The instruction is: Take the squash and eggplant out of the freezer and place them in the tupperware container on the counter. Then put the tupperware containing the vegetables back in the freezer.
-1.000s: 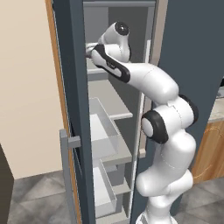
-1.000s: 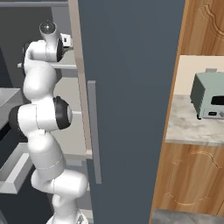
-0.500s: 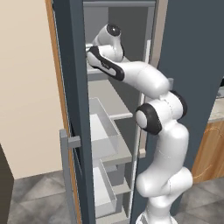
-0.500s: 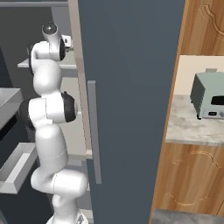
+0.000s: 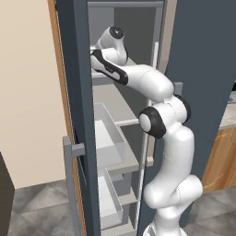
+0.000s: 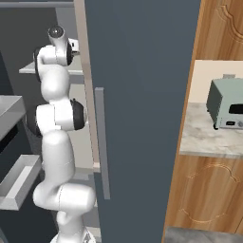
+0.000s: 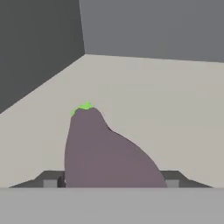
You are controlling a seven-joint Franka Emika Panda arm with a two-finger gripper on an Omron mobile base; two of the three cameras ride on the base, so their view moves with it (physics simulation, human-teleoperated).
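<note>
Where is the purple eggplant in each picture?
Left base view: I cannot pick it out; the arm reaches onto the freezer shelf.
Right base view: I cannot pick it out there either; the same freezer shelf is upper left.
Hand view: the eggplant lies bottom centre on that shelf, between the hand's fingertips.

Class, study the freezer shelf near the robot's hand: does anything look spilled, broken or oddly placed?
Nothing stands out. The eggplant lies whole on the clean shelf, between the pincer tips.
</note>
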